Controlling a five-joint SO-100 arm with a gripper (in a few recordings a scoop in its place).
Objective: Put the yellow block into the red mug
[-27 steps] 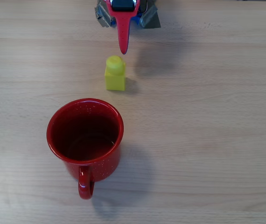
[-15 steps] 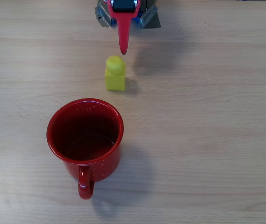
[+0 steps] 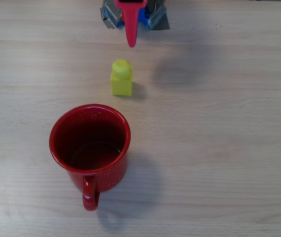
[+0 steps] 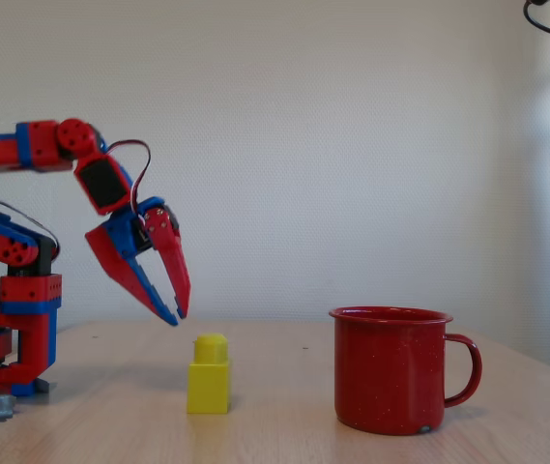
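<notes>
The yellow block (image 3: 122, 79) stands upright on the wooden table, stud on top, also seen in the fixed view (image 4: 209, 376). The red mug (image 3: 90, 145) stands upright with its mouth open; in the overhead view it is below the block, handle toward the bottom edge, and in the fixed view (image 4: 391, 368) it is to the block's right. My red-and-blue gripper (image 3: 131, 43) hangs in the air above and to the left of the block in the fixed view (image 4: 176, 316). Its fingertips meet with nothing between them, and it touches neither object.
The arm's base (image 4: 14, 362) is clamped at the table's left end in the fixed view, at the top edge (image 3: 155, 19) in the overhead view. Bare wooden tabletop (image 3: 219, 123) lies around the block and mug.
In the overhead view the gripper tip has drawn back toward the top edge, farther from the block. Block and mug have not moved.
</notes>
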